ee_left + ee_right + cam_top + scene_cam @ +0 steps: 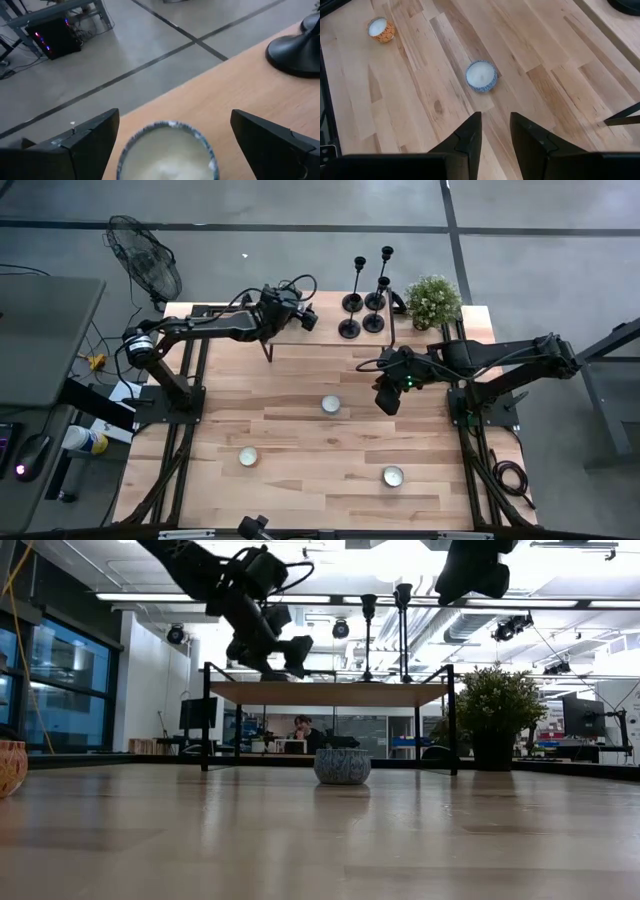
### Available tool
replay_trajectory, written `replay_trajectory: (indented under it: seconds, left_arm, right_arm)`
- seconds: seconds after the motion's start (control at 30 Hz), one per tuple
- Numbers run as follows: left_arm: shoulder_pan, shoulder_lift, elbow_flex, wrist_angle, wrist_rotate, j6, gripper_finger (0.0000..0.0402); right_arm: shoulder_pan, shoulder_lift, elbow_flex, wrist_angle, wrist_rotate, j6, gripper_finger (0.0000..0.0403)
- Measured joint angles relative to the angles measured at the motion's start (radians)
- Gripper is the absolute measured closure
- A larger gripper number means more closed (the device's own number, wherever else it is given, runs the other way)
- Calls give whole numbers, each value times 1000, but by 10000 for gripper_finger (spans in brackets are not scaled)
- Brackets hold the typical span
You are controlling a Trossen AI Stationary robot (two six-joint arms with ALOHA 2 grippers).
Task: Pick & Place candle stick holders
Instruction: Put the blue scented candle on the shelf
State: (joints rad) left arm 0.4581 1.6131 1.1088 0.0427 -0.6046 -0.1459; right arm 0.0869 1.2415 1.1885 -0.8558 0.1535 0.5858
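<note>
Four black candle stick holders (pixel 365 300) stand on their disc bases at the right end of a raised wooden shelf (pixel 325 340) at the table's far side. Two of their stems show in the low view (pixel 368 635). My left gripper (pixel 308 320) is over the shelf, left of the holders, and open. Its fingers stand on either side of a white tealight in a blue-patterned cup (pixel 167 152) without touching it. One holder's base (pixel 297 50) shows beyond it. My right gripper (pixel 386 400) hovers above the table's middle right, empty, its fingers (pixel 495 132) a narrow gap apart.
Three tealights sit on the table: one in the middle (pixel 330 405), one near left (pixel 248 457), one near right (pixel 393 475). A potted plant (pixel 433 300) stands at the far right beside the shelf. A fan (pixel 145 255) stands off the table's far left.
</note>
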Motion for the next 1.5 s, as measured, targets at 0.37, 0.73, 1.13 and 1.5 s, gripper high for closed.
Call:
replay_trajectory:
  seconds: [0.37, 0.73, 1.13, 1.5]
  left_arm:
    - [0, -3, 168, -294, 90, -86, 69]
    - [0, -5, 383, -664, 340, -215, 201]
    - [0, -4, 403, -727, 464, -409, 341]
    - [0, 72, 403, -737, 437, -417, 397]
  right_arm:
    - [0, 0, 0, 0, 2, -1, 308]
    - [0, 0, 0, 0, 4, -10, 308]
    - [0, 0, 0, 0, 4, -10, 308]
    - [-2, 0, 1, 8, 27, -10, 308]
